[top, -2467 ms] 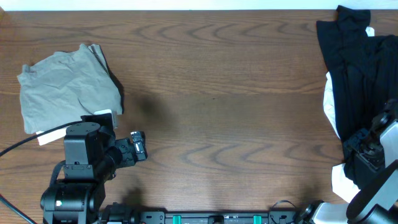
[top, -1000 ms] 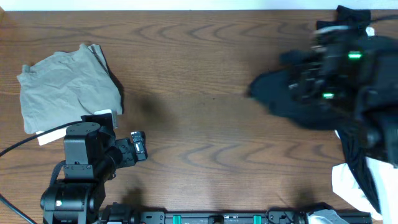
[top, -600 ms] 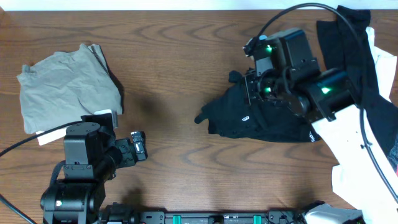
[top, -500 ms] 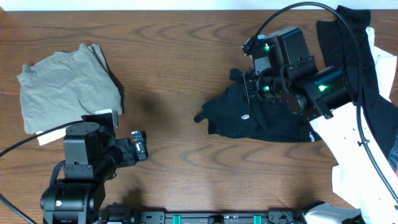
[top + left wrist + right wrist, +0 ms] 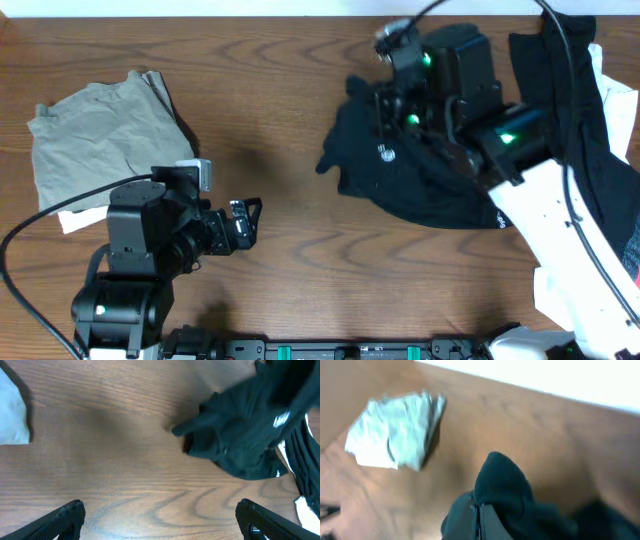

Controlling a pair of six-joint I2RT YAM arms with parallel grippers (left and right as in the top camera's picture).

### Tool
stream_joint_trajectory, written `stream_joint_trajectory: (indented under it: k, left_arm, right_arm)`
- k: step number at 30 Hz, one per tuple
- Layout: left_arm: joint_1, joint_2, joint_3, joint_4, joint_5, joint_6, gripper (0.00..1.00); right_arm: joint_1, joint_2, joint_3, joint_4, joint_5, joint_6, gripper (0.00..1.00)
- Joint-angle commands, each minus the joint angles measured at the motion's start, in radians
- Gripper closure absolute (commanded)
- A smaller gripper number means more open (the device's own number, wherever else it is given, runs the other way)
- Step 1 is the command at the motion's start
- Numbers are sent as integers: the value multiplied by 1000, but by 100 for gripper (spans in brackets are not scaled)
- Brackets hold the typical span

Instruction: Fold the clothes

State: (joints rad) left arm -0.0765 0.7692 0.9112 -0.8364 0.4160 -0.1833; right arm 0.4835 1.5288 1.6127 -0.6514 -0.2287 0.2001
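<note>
The right gripper (image 5: 392, 118), blurred, seems to have its jaws pinched on the black T-shirt (image 5: 440, 185), which hangs from it right of centre over the table (image 5: 290, 90). The left gripper (image 5: 160, 515) has its jaws spread. A grey-green garment (image 5: 110, 135) lies far left.

Bare table (image 5: 290, 110) lies open through the centre, 12 to 6 o'clock. The grey-green garment (image 5: 105, 140) blocks 10 o'clock; the black T-shirt (image 5: 430, 195) and clothes pile (image 5: 590, 110) fill 1 to 4 o'clock.
</note>
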Motion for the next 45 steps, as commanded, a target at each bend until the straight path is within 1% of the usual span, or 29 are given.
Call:
stream_joint_trajectory:
  k: [1,2,3,4,5,6,7,9,10,14,16,18,20,21,23,25,27,30,35,37,40,42,45]
  left_arm:
    - [-13,15,15,0,18,2,2]
    - [-16,19,15,0,18,2,2]
    - [-19,24,15,-2,18,2,2]
    - [-21,27,15,-5,18,2,2]
    - [-23,29,15,-12,18,2,2]
    - [-23,33,15,-20,18,2,2]
    - [-23,35,14,-27,18,2,2]
    - [-23,40,11,-34,18,2,2]
    - [-23,44,8,-33,18,2,2]
    - [-23,66,3,-33,18,2,2]
    - [-23,80,3,-34,18,2,2]
    - [-23,97,3,-38,18,2,2]
    - [-23,113,3,-43,18,2,2]
    - [-23,120,3,-44,18,2,2]
    - [-23,132,3,-43,18,2,2]
    - [-23,142,3,-43,18,2,2]
    - [-23,147,3,-45,18,2,2]
    - [-23,150,3,-45,18,2,2]
    - [-22,150,3,-45,18,2,2]
    - [-22,150,3,-45,18,2,2]
    - [-22,150,3,-45,18,2,2]
    - [-22,150,3,-44,18,2,2]
    - [-22,151,3,-44,18,2,2]
  right_arm:
    - [14,106,2,148,162,-14,86]
    - [13,141,2,203,211,-14,76]
    - [8,172,2,243,245,-14,58]
    - [4,199,2,266,260,-14,50]
    - [-3,229,2,279,261,-14,41]
    - [-10,247,2,276,259,-14,26]
    - [-16,262,2,256,260,-14,14]
    - [-29,274,2,198,273,-14,3]
    - [-36,274,2,158,290,-14,1]
    - [-61,227,2,-61,407,-14,1]
    - [-69,201,2,-184,395,-19,2]
    - [-73,184,2,-343,377,-42,8]
    - [-73,185,1,-486,367,-44,10]
    - [-73,190,-6,-542,346,-47,9]
    - [-69,193,-38,-600,284,-82,9]
    - [-57,193,-95,-595,231,-114,9]
    - [-39,194,-172,-542,229,-122,9]
    - [-10,194,-294,-417,228,-128,11]
    - [36,196,-513,-159,229,-139,14]
    - [48,196,-570,-98,245,-142,15]
    - [62,196,-635,-50,274,-141,16]
    - [64,196,-656,-45,286,-140,18]
    - [64,196,-678,-42,346,-118,19]
